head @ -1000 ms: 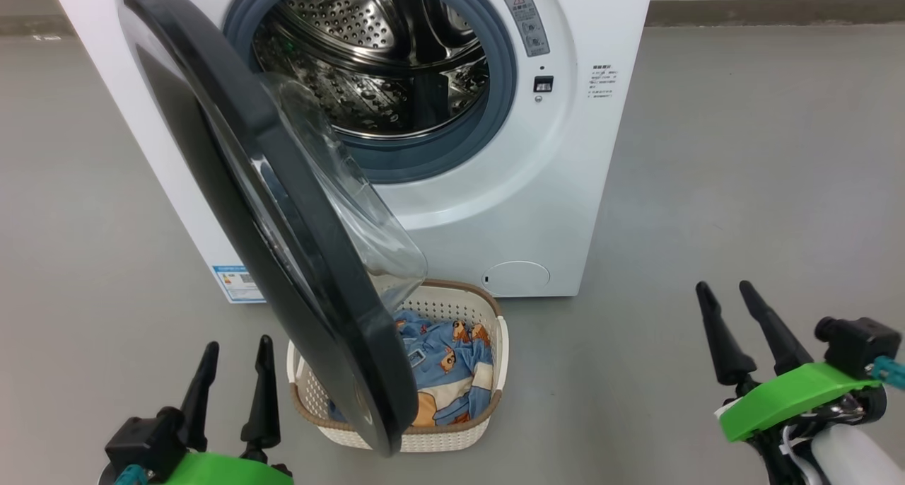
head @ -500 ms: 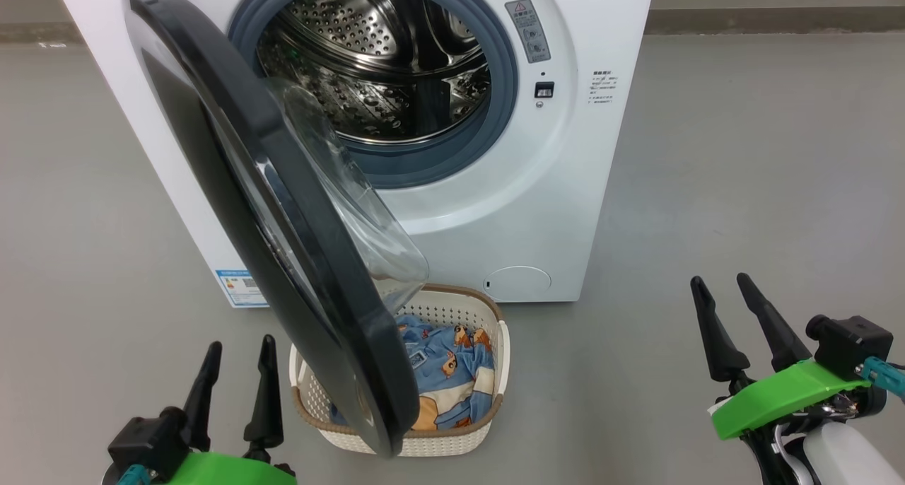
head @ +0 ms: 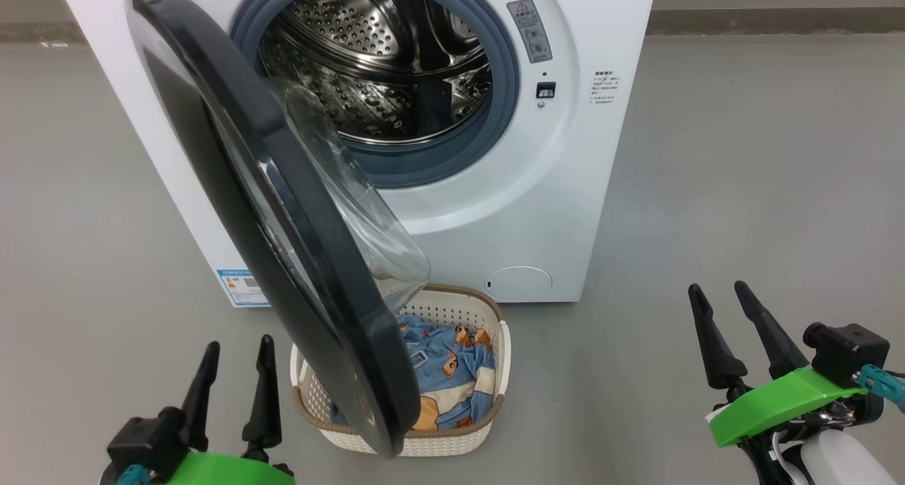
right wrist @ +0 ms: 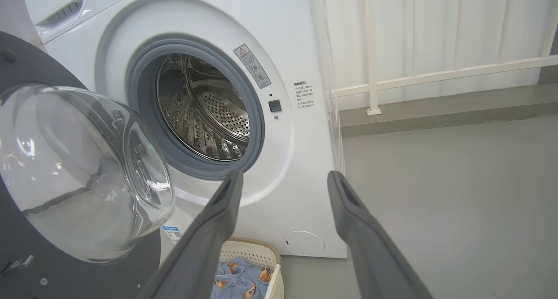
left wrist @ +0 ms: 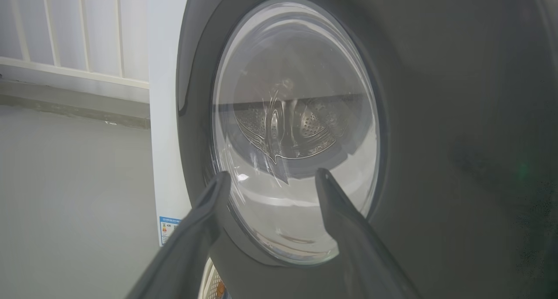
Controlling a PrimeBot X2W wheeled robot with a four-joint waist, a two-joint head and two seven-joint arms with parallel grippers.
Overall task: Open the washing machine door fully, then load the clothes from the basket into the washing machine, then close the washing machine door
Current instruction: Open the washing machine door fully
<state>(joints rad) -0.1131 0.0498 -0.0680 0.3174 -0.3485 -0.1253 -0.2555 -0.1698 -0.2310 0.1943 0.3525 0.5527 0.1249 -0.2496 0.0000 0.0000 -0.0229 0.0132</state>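
The white washing machine [head: 587, 188] stands ahead with its steel drum [head: 382, 68] bare. Its black washing machine door [head: 269, 209] hangs partly open, swung out over the cream basket [head: 488, 329] on the floor. Light blue printed clothes [head: 445, 365] lie in the basket, half hidden by the door. My left gripper [head: 237, 347] is open at the lower left, just left of the door's edge, holding nothing. In the left wrist view the door's glass window [left wrist: 296, 129] is close in front of the left gripper [left wrist: 270, 177]. My right gripper [head: 714, 290] is open at the lower right, well clear of the machine [right wrist: 301, 116].
Grey floor [head: 742, 188] spreads wide to the right of the machine and to its left. A white railing [right wrist: 436, 74] and a low kerb run behind the machine. A blue label sticker [head: 242, 287] is at the machine's lower left corner.
The head view has shifted slightly, so the machine sits a little lower in the picture. The right gripper has stayed at about the same height. The door and basket have not moved.
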